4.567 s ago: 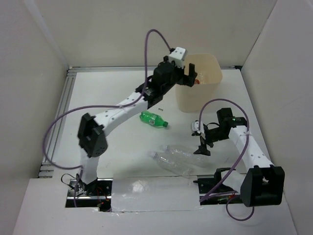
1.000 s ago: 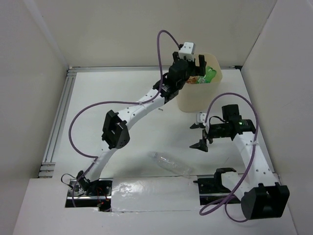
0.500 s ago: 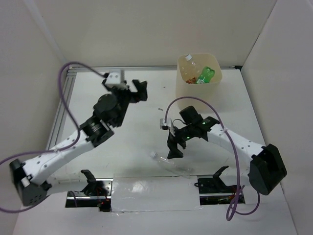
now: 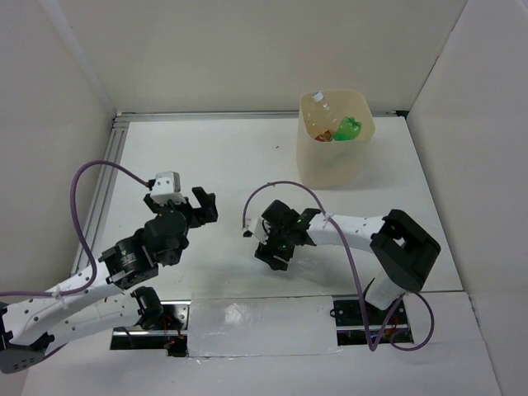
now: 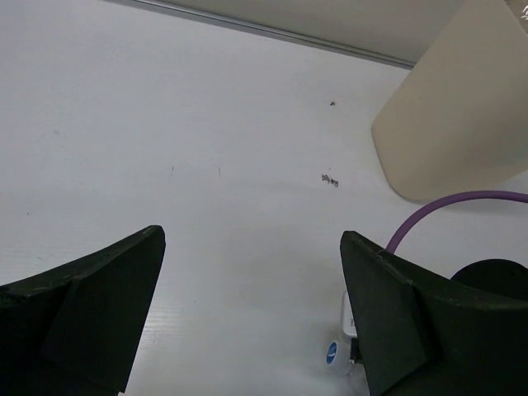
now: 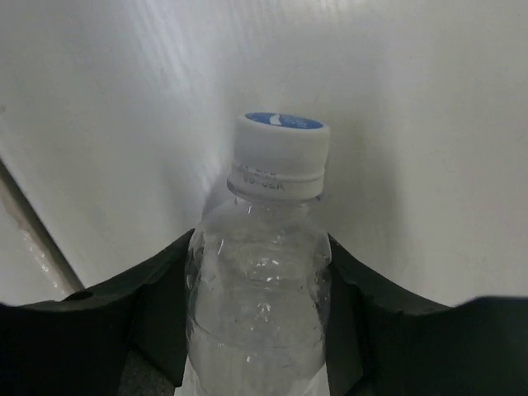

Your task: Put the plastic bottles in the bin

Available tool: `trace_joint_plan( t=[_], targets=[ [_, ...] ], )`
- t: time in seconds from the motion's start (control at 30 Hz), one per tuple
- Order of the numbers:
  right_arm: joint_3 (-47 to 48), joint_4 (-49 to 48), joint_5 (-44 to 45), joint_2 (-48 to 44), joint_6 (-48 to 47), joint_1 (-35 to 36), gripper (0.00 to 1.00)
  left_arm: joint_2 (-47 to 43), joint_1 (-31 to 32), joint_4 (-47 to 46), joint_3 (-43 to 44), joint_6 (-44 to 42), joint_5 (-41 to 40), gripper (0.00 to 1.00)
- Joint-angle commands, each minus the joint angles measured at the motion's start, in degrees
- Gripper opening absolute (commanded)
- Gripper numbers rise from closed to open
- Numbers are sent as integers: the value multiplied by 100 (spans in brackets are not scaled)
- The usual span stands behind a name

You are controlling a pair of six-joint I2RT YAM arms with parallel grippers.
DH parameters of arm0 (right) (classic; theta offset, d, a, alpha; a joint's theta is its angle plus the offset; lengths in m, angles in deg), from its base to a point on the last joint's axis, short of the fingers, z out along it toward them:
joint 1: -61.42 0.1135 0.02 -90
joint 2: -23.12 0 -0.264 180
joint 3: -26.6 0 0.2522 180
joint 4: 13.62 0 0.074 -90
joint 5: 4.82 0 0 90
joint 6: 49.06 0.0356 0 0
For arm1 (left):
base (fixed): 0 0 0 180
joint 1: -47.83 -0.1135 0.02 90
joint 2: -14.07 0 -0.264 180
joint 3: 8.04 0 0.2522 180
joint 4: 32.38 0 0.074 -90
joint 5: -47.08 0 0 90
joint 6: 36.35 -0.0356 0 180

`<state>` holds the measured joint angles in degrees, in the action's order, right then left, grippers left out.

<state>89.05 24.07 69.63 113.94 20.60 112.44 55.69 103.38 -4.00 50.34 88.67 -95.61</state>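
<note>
The right claw reaches to the left, low over the table, near its front edge. In the right wrist view a clear bottle sits between its two black fingers. The fingers lie against both sides of the bottle body, with no gap that I can see, so the claw is pinching the bottle. The cap is white with a blue top and points away from the wrist. The bottle is down on the table, well apart from the bin.

The bin stands at the far side of the table, toward the right wall. Inside it I see a green bottle at the right. At the far left corner there is a second clear bottle with a white cap. Between them is something red-orange, but it is too small to tell what it is.

The left claw is at the left, high over the table. Its fingers are spread wide with nothing between them, and mostly bare table shows in the gap. From its wrist view the bin is at the upper right. The purple cable of the right arm curves below the bin there.
</note>
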Motion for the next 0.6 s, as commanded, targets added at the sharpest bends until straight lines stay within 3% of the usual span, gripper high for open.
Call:
trace_joint_plan(
  t=[0.0, 0.1, 0.17, 0.33, 0.4, 0.57],
  targets=[
    [18, 147, 738, 304, 83, 39, 50, -5, 96, 77, 47, 355, -356, 100],
    [429, 471, 335, 234, -215, 39, 21, 56, 96, 16, -68, 487, -242, 100],
    [833, 753, -78, 163, -558, -83, 12, 109, 96, -37, -216, 549, -41, 100],
    [3266, 1632, -1439, 58, -1033, -926, 7, 232, 96, -212, -392, 751, 241, 100],
    [4492, 1633, -1766, 128, -947, -1418, 6, 285, 96, -327, -445, 822, 302, 100],
    [6475, 1195, -2582, 435, -323, -2464, 6, 460, 96, -653, -683, 822, 504, 100]
  ],
)
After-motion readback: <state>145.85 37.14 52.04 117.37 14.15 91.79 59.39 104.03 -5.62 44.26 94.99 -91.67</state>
